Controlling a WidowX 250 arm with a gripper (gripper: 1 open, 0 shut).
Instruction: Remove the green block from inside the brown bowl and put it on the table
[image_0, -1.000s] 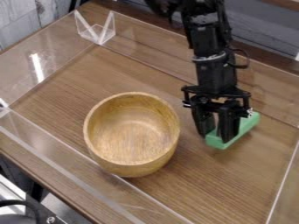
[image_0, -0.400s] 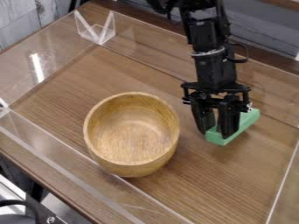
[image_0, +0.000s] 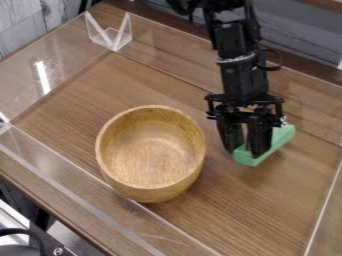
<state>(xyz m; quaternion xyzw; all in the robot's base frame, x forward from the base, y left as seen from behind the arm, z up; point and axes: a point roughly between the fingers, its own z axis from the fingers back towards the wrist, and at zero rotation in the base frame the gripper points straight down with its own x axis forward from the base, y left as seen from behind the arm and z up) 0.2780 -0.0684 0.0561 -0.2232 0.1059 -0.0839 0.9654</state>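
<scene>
Camera view: the gripper (image_0: 249, 142) is clamped on the green block (image_0: 267, 145), right of the brown bowl (image_0: 151, 153) and low over the table (image_0: 134, 85). The block looks light, stiff and matte, best pinched across its narrow sides.

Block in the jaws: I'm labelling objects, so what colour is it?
Bright green, plain, no pattern. The block shows best in the camera view, right of the bowl.

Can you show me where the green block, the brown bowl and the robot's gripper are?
green block (image_0: 267, 147): camera view, on its lower right end.
brown bowl (image_0: 151, 152): camera view, on its flat inside.
gripper (image_0: 247, 138): camera view, between the fingertips, shut on the block.
</scene>
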